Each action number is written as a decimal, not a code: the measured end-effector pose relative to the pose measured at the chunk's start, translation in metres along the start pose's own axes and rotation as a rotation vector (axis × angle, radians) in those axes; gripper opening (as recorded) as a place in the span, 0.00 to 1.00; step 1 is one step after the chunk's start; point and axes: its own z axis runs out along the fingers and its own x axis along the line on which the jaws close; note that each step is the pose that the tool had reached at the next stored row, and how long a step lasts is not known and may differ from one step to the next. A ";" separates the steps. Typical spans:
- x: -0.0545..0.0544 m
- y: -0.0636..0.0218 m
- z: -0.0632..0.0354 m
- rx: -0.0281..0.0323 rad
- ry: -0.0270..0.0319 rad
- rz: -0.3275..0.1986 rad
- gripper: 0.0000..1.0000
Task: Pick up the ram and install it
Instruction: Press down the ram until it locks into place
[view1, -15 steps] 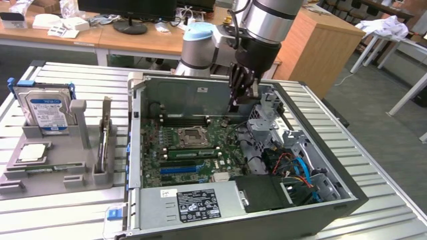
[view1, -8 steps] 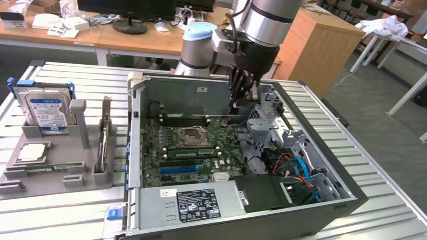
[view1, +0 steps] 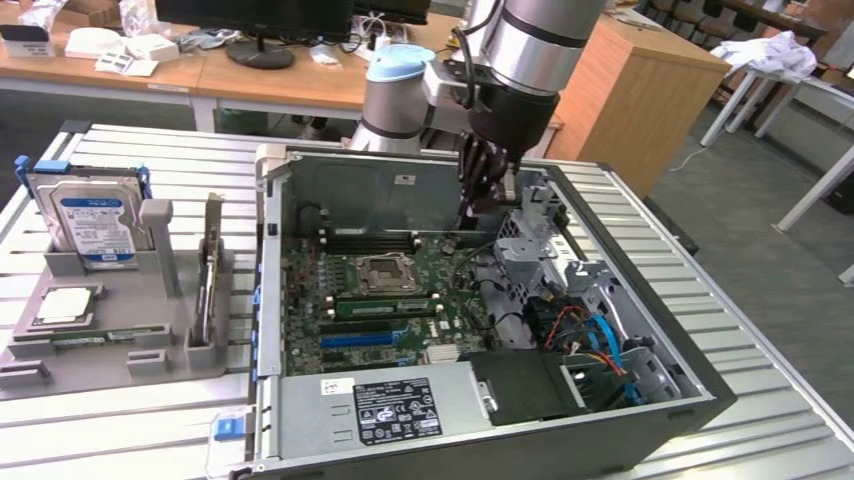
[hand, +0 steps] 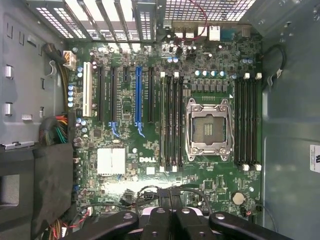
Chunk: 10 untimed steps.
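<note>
Closest to you in the exterior view is the power supply (view1: 394, 408) with its black label, at the front of the open computer case (view1: 667, 390), below the gripper (view1: 483, 205). Far to the exterior view's left of the gripper, a grey tray (view1: 120, 350) holds a hard drive (view1: 91, 225) upright on the slatted metal table (view1: 120, 440). The ram (view1: 382, 306) lies along a memory slot, low and to the exterior view's left of the gripper, just beside the processor socket (view1: 380, 272). Your gripper is closed on nothing and hangs over the case's middle. To its right a wooden cabinet (view1: 641, 90) stands on grey floor (view1: 747, 270), with desks (view1: 160, 70) behind. The wrist view looks straight down on the motherboard (hand: 210, 180), its blue expansion slot (hand: 138, 95) and the black fingers (hand: 159, 225) pressed together.
</note>
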 end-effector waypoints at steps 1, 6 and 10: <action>0.000 0.0000 0.0009 0.0001 -0.0004 0.000 0.11; 0.000 -0.0002 0.0096 0.0000 0.0000 0.000 0.11; 0.000 -0.0004 0.0170 0.0001 -0.0002 0.000 0.11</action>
